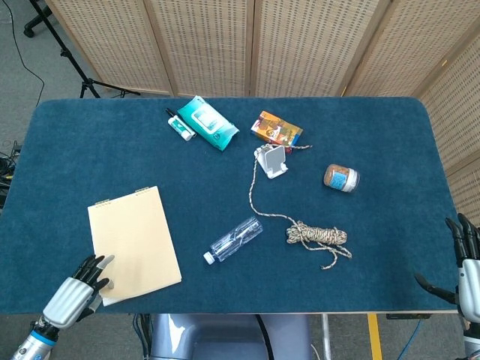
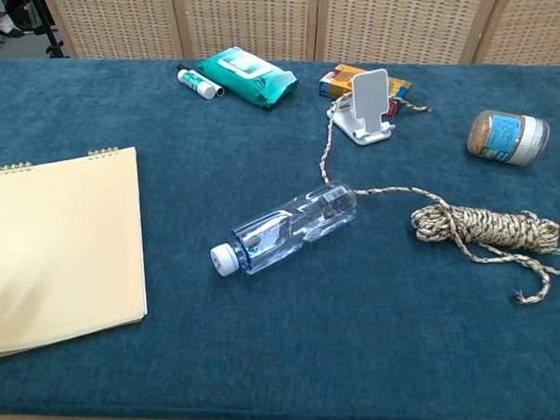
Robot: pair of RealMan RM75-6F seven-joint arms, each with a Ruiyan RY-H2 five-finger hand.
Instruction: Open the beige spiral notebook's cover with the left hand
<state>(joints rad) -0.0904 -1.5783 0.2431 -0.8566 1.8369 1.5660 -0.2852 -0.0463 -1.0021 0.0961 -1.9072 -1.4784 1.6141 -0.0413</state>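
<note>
The beige spiral notebook lies flat near the table's front left, with its spiral binding on the far edge. In the chest view the notebook shows its near edge slightly raised, and the layers beneath are visible. My left hand sits at the notebook's near left corner, its fingertips touching the cover there with fingers apart. The chest view shows only its shadow on the page. My right hand hangs open beyond the table's right front corner, holding nothing.
A clear plastic bottle lies right of the notebook, with a coiled rope beyond it. Further back are a white phone stand, an orange box, a teal wipes pack, a marker and a jar.
</note>
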